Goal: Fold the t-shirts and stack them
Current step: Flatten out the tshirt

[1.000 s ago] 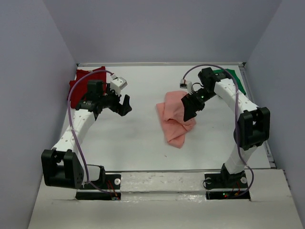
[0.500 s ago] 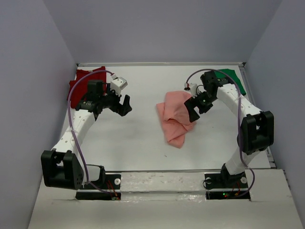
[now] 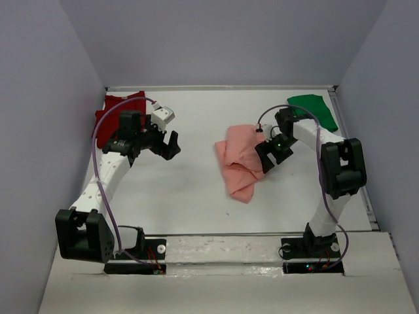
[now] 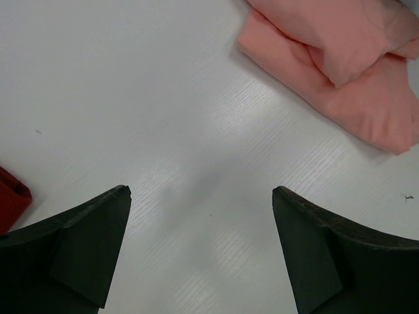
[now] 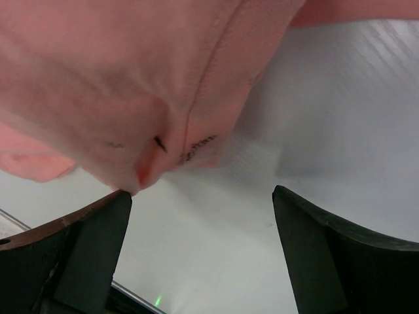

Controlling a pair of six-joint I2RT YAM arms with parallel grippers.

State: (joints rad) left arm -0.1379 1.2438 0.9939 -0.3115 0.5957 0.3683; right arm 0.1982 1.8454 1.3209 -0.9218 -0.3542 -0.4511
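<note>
The salmon-pink t-shirt (image 3: pixel 237 162) lies crumpled in a loose bundle mid-table; it also shows in the left wrist view (image 4: pixel 340 59) and fills the top of the right wrist view (image 5: pixel 131 78). My right gripper (image 3: pixel 268 155) (image 5: pixel 201 191) is open, low at the shirt's right edge; a hem with a label hangs just ahead of its left fingertip (image 5: pixel 108 216), nothing between the jaws. My left gripper (image 3: pixel 171 145) (image 4: pixel 201 190) is open over bare table, left of the pink shirt. The dark red t-shirt (image 3: pixel 116 108) (image 4: pixel 10 196) is folded flat at the back left, the bright green t-shirt (image 3: pixel 315 108) at the back right.
The white table (image 3: pixel 190 196) is boxed in by grey walls on the left, back and right. A raised rim (image 3: pixel 216 87) runs along the back edge. Both arm bases sit on the near ledge (image 3: pixel 222 252). A purple cable (image 3: pixel 105 190) loops along the left arm.
My right gripper has drawn back from over the pink shirt to its right edge and dropped lower, its arm folding in. The left arm has hardly moved.
</note>
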